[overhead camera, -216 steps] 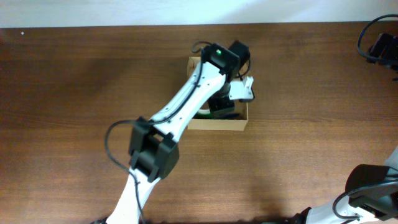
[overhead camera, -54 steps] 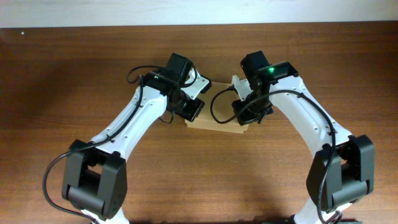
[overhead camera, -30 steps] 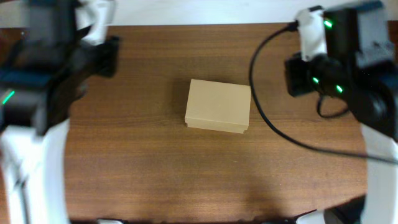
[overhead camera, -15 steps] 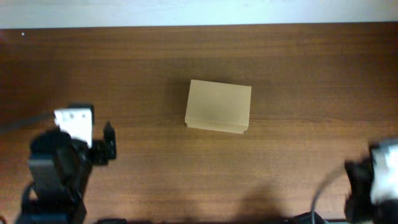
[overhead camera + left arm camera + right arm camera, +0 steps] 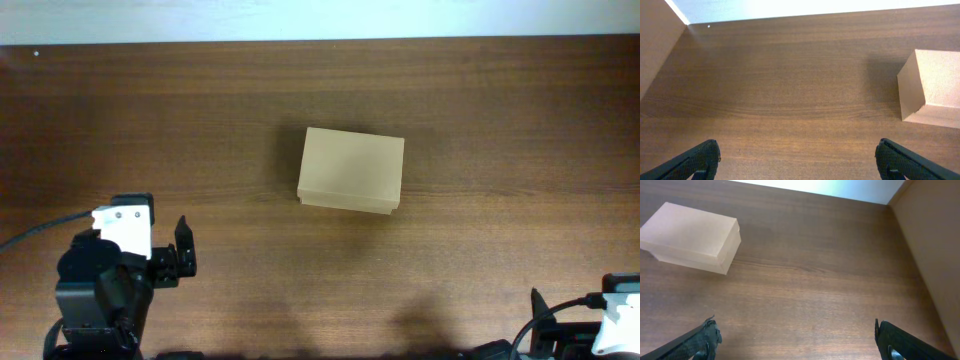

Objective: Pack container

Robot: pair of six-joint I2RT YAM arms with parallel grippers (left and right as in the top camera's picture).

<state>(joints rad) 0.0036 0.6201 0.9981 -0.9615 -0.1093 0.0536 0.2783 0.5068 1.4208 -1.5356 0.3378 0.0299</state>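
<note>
The container [image 5: 351,170] is a tan cardboard box that lies with its lid down in the middle of the wooden table. It shows at the right edge of the left wrist view [image 5: 932,82] and at the upper left of the right wrist view [image 5: 690,236]. My left gripper [image 5: 797,160] is open, well back from the box, with only bare table between its fingers [image 5: 695,161]. My right gripper [image 5: 797,341] is open too, its fingers [image 5: 905,342] far apart and empty. Both arms sit at the near corners: left arm [image 5: 112,272], right arm [image 5: 600,335].
The wooden table [image 5: 480,250] runs to a white strip [image 5: 300,18] along its far edge. A brown side panel rises at the left [image 5: 655,45] and another at the right [image 5: 935,245].
Both arms have drawn away from the box and moved back to the near corners. The left gripper has opened wide. The box was open and now has its lid down.
</note>
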